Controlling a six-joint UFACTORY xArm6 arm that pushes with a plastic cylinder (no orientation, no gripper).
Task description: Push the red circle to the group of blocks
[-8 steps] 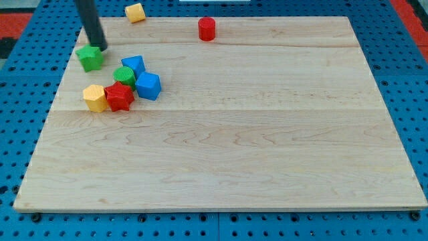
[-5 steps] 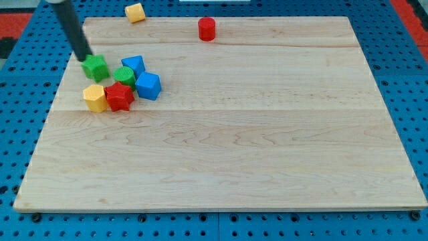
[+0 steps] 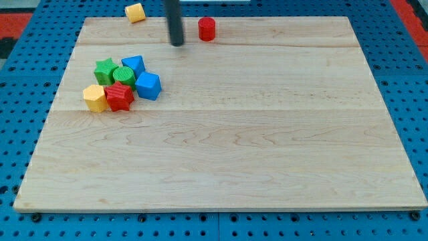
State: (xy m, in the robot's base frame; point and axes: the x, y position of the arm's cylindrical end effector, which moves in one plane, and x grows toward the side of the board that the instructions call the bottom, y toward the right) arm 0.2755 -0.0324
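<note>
Light wooden board (image 3: 267, 134) on blue pegboard (image 3: 20, 80). My tip (image 3: 177, 44) upper centre, just left of red circle (image 3: 206, 29); block group upper left. No jaws: plain rod.

Bare board between red circle (image 3: 206, 29) and cluster, my tip (image 3: 177, 43) beside circle

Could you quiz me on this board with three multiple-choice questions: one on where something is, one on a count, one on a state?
1. Where is my tip?
A. Just to the view's left of the red circle
B. Among the cluster
C. At the view's bottom

2. How many blocks form the cluster at the view's left?
A. Four
B. Six
C. Eight

3. Is my tip touching the red circle?
A. Yes
B. No, a gap shows

Answers: 1 A, the rod ends beside it; 2 B, from green star to yellow block; 3 B, bare wood between.
</note>
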